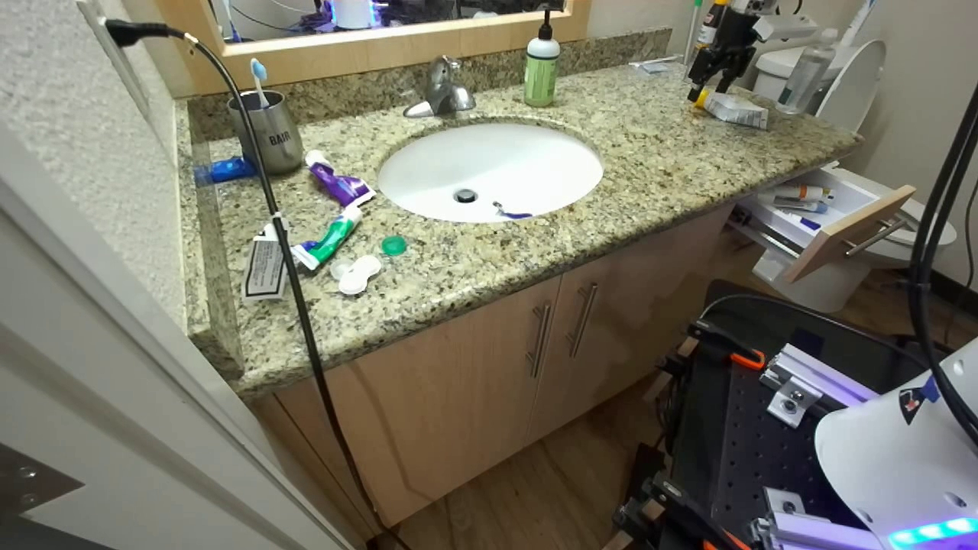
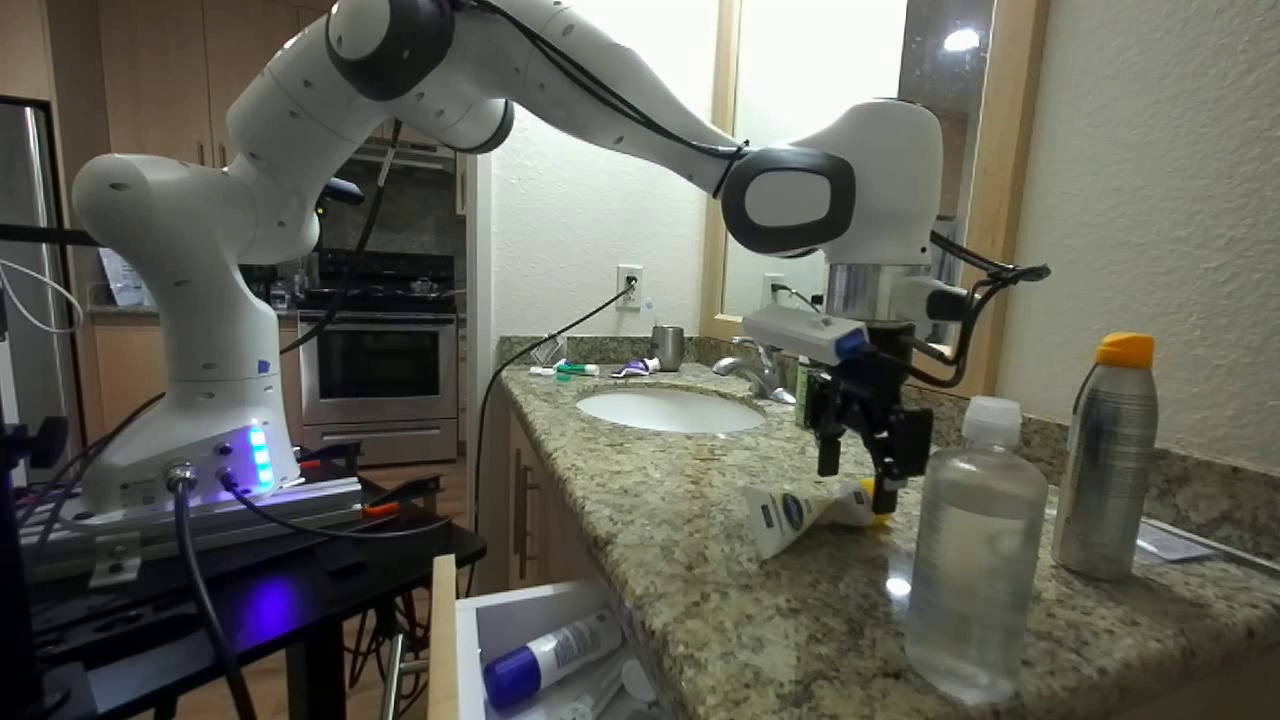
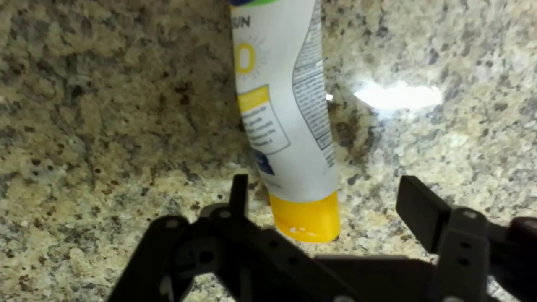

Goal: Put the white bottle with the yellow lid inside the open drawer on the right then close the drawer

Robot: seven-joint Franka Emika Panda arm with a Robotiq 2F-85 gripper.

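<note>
The white bottle with the yellow lid lies on its side on the granite counter. It shows in both exterior views (image 1: 737,111) (image 2: 790,518) and in the wrist view (image 3: 289,121). Its yellow lid (image 3: 308,218) points toward the gripper's base in the wrist view. My gripper (image 3: 325,195) is open, with one finger on each side of the lid end and gaps visible on both sides. It also shows pointing down in both exterior views (image 1: 710,84) (image 2: 857,478). The drawer (image 1: 852,233) stands open below the counter; it also shows in an exterior view (image 2: 443,640).
A clear bottle (image 2: 975,570) and an orange-capped spray can (image 2: 1108,470) stand near the gripper. Inside the drawer lie a blue-capped bottle (image 2: 555,655) and other items. The sink (image 1: 489,168), green soap bottle (image 1: 542,69) and metal cup (image 1: 271,137) are farther along the counter.
</note>
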